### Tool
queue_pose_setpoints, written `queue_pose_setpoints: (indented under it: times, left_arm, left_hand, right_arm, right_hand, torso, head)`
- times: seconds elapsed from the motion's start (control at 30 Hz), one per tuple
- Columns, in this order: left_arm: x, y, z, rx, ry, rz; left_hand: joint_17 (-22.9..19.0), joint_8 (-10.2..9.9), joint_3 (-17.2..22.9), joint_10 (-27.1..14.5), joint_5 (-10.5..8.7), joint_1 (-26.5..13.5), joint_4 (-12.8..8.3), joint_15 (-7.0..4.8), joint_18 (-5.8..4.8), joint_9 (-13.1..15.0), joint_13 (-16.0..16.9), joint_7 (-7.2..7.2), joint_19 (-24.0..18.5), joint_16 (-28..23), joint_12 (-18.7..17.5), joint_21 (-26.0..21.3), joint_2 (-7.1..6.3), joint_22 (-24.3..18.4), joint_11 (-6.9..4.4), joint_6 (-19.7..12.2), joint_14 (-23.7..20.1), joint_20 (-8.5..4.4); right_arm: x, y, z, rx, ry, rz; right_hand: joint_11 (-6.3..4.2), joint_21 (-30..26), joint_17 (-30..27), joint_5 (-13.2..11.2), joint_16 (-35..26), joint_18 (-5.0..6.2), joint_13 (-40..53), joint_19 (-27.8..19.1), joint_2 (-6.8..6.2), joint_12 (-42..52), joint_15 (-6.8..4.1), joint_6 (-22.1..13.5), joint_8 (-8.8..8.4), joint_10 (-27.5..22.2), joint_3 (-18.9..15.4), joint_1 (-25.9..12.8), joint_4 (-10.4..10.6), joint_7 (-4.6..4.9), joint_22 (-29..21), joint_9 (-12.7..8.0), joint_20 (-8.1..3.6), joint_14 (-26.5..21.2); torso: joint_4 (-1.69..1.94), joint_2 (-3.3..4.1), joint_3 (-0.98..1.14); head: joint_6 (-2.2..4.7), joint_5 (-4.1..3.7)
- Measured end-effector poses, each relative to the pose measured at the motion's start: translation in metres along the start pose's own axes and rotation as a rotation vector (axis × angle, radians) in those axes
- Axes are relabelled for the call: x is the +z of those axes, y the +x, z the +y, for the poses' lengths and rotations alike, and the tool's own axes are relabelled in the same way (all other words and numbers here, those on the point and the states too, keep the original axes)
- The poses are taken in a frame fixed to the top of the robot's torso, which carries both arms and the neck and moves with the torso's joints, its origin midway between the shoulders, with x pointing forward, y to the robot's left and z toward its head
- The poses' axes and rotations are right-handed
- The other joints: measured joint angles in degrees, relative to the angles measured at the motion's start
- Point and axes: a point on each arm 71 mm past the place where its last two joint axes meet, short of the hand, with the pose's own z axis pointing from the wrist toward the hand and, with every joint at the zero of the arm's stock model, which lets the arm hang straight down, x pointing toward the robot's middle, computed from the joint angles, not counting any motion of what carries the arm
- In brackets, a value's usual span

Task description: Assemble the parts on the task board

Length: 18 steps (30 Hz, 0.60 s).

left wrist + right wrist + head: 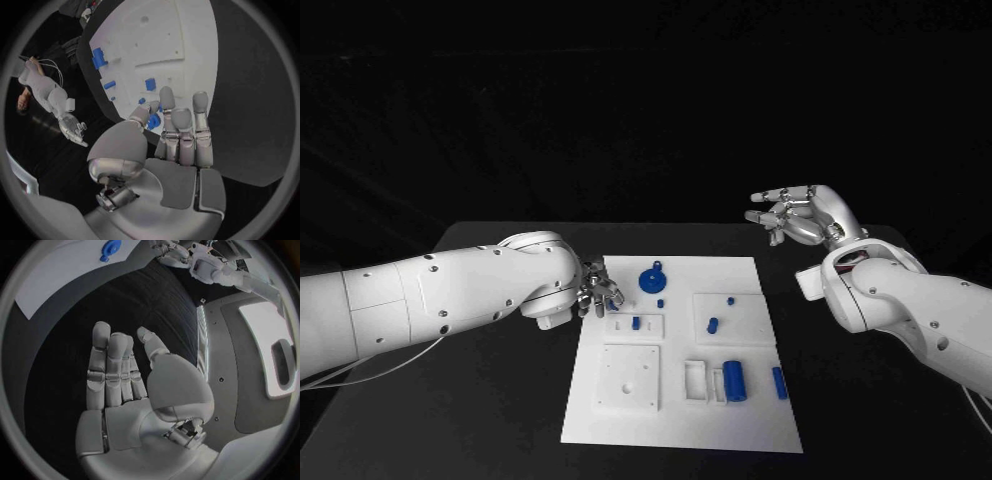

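The white task board [682,400] lies in the middle of the black table. On it are a round blue part [653,278], small blue pegs [636,323] [713,324], a blue cylinder [733,380] and a slim blue pin [779,382]. My left hand [599,295] hovers at the board's left edge, fingers nearly closed, seemingly holding a small blue peg; the left wrist view shows the peg at the thumb. My right hand [793,215] is raised beyond the board's far right corner, its palm [125,385] bare.
White raised blocks [630,378] and a slotted holder [698,380] stand on the board's near half. Black table surface [488,400] stretches on both sides of the board. The right wrist view shows the board's corner [56,275] and my left arm [200,262] far off.
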Motion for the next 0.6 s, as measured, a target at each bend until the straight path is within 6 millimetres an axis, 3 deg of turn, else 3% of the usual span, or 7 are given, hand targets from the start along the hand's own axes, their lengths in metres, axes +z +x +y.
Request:
queue_pose_setpoints:
  times: [0.6]
  left_arm:
    - [0.006, 0.014, -0.002, 0.074, 0.000, -0.010]
  left_hand:
    - [0.40, -0.22, 0.97, 0.09, -0.02, -0.34, -0.70, -0.07, 0.00, 0.02, -0.01, -0.34, 0.20, -0.23, 0.27, 0.21, -0.33, -0.01, -0.05, 0.35, 0.08, -0.20]
  right_arm:
    - [0.001, 0.001, 0.000, 0.005, 0.001, -0.001]
  right_hand:
    - [0.01, 0.00, 0.10, 0.97, 0.00, -0.04, -0.41, 0.00, -0.22, 0.00, 0.00, 0.07, 0.00, -0.01, 0.62, -0.22, -0.31, -0.07, 0.01, 0.00, 0.00, 0.00]
  torso:
    - [0.02, -0.03, 0.07]
  head:
    - [-0.67, -0.15]
